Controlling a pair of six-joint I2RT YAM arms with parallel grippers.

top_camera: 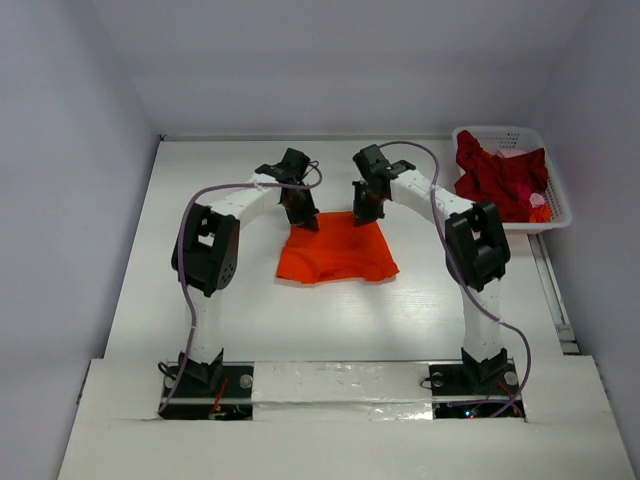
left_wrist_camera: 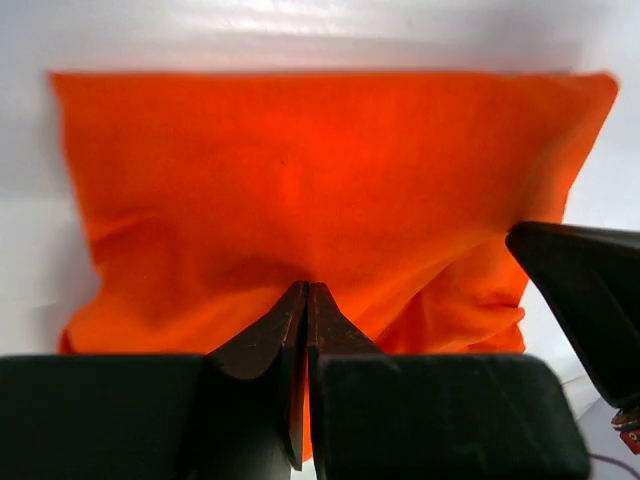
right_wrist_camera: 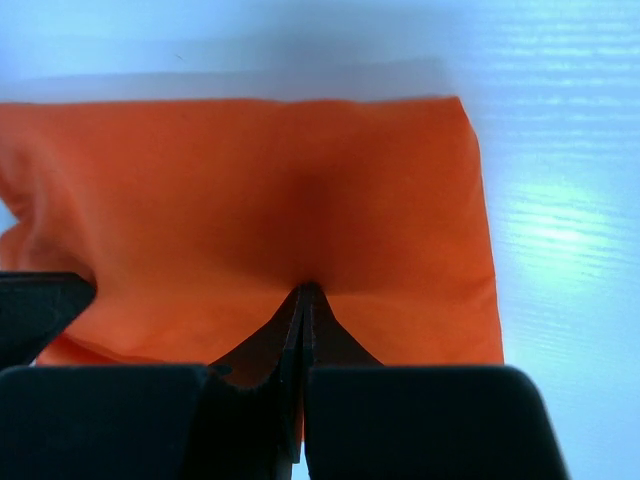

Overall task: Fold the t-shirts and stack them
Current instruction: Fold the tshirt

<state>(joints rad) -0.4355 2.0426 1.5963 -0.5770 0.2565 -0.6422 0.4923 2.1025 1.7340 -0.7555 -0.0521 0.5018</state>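
Observation:
A bright orange t-shirt (top_camera: 336, 254) lies folded into a rough rectangle on the white table between the two arms. My left gripper (top_camera: 305, 222) is at its far edge, left of centre, and my right gripper (top_camera: 362, 214) at its far edge, right of centre. In the left wrist view the gripper (left_wrist_camera: 307, 287) is shut, with orange cloth (left_wrist_camera: 300, 170) pinched in the slit between its fingers. The right wrist view shows the same: the gripper (right_wrist_camera: 307, 288) is shut on the orange cloth (right_wrist_camera: 300, 190). Dark red t-shirts (top_camera: 497, 176) are piled crumpled in the basket.
A white lattice basket (top_camera: 559, 196) stands at the back right of the table, with a small orange-pink item (top_camera: 540, 211) at its near corner. The table's back wall runs close behind the grippers. A metal rail (top_camera: 553, 290) runs along the right edge.

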